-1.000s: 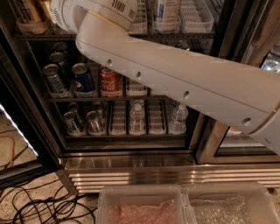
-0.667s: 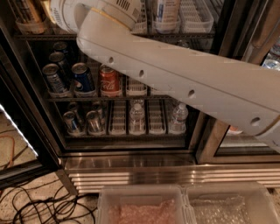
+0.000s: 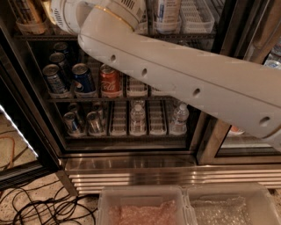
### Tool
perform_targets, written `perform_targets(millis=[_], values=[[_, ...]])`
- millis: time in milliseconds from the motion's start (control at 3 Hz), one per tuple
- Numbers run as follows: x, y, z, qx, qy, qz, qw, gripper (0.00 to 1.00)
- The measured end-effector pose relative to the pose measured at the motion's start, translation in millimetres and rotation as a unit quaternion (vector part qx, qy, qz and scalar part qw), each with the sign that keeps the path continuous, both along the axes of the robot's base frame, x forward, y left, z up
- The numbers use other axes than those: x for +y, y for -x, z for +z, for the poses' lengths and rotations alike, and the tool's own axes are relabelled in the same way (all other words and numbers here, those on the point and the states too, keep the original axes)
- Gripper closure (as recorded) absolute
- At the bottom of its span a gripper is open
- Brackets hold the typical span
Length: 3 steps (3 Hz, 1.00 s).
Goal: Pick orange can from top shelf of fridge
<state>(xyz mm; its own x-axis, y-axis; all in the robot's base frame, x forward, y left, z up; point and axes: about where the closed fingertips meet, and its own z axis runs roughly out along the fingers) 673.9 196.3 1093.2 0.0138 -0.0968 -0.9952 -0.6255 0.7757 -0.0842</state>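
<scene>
The orange can (image 3: 25, 12) stands in a clear cup at the left end of the top shelf (image 3: 193, 34) of the fridge (image 3: 131, 163). The white arm (image 3: 184, 77) slants up to the gripper (image 3: 52, 11), just right of that can; whether it is apart or together cannot be told. 1 red cola can (image 3: 109, 81) sits on the rack below.

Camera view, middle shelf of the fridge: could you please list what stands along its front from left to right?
Silver-blue can, blue can, red cola can, white plastic lane. The pincer is out of view, beyond the upper end of the arm at top left.
</scene>
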Motion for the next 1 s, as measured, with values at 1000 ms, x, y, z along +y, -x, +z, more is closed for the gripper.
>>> perform_targets(millis=[1000], values=[[-1.2,3.7,2.3,0.007,0.0,0.011,0.9999,1.0]])
